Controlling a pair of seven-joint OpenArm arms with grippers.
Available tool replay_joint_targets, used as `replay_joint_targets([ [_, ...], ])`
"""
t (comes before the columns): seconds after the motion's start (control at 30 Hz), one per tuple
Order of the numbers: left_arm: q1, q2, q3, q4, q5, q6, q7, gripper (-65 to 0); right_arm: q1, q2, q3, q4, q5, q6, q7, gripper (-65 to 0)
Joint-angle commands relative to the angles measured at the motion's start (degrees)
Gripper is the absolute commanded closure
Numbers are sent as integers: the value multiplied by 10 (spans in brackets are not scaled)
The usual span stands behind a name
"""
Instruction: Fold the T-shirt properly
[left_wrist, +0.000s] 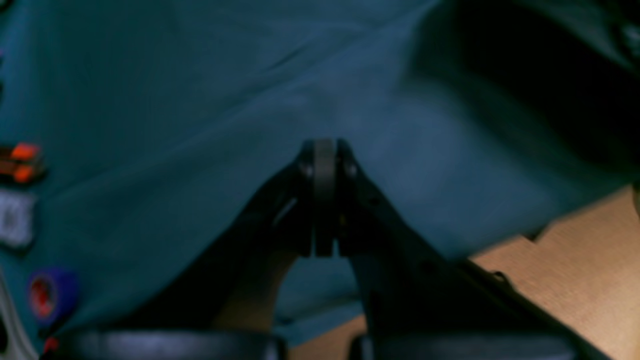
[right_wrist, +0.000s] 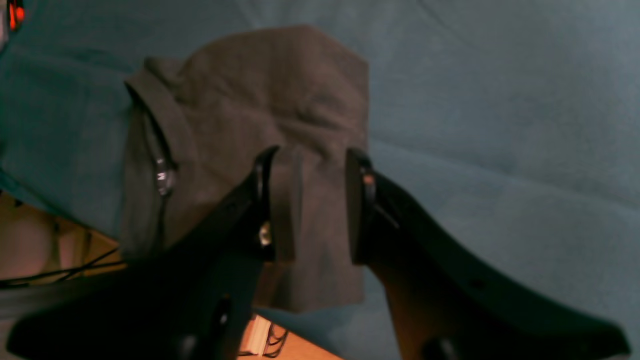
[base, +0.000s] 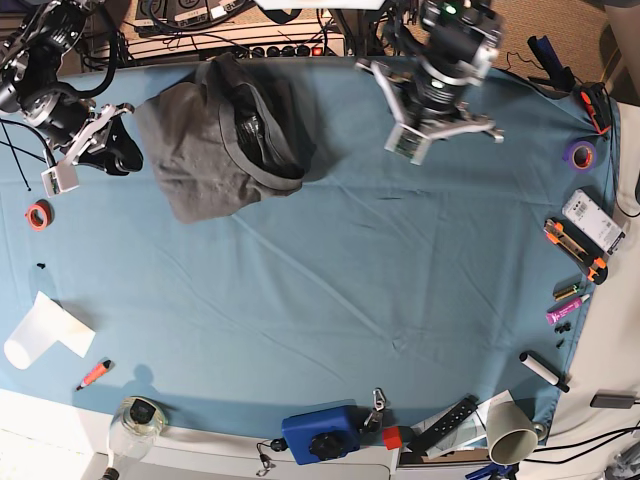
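- A blue-teal cloth (base: 330, 270) covers the table, lightly creased, with bare wood showing past its edge in both wrist views.
- The T-shirt (base: 215, 140) lies bunched in a folded heap near the far left corner of the cloth in the base view, collar side up.
- The right gripper (right_wrist: 305, 200) hangs over the T-shirt's edge, its fingers (right_wrist: 262, 200) partly spread with cloth seen between them; nothing is gripped.
- The left gripper (left_wrist: 325, 200) hovers over bare cloth, well apart from the T-shirt, its fingers pressed together and holding nothing.
- Clutter rings the table: a red tape roll (base: 38, 214) at left, a purple tape roll (base: 579, 153) at right, a marker (base: 543, 370), a blue box (base: 322, 432) at the near edge, a paper cup (base: 508, 428).
- Cables and a power strip (base: 240, 45) run along the far side.
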Motion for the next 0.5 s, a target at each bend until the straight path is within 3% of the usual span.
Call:
replay_joint_targets([
  [0.0, 2, -1, -27, 10, -10, 4, -9, 0, -5, 11, 4, 13, 11, 1, 12, -157],
  [0.1, 14, -1, -115, 10, -80, -13, 3, 0, -20, 11, 4, 19, 17, 1, 12, -157],
  [0.33, 88, 0, -294, 10, -254, -17, 54, 0, -82, 5, 5, 23, 33, -5, 12, -157],
  [0.47, 139, 0, -353, 10, -303, -21, 56, 0, -131, 4, 5, 23, 34, -5, 12, -157],
])
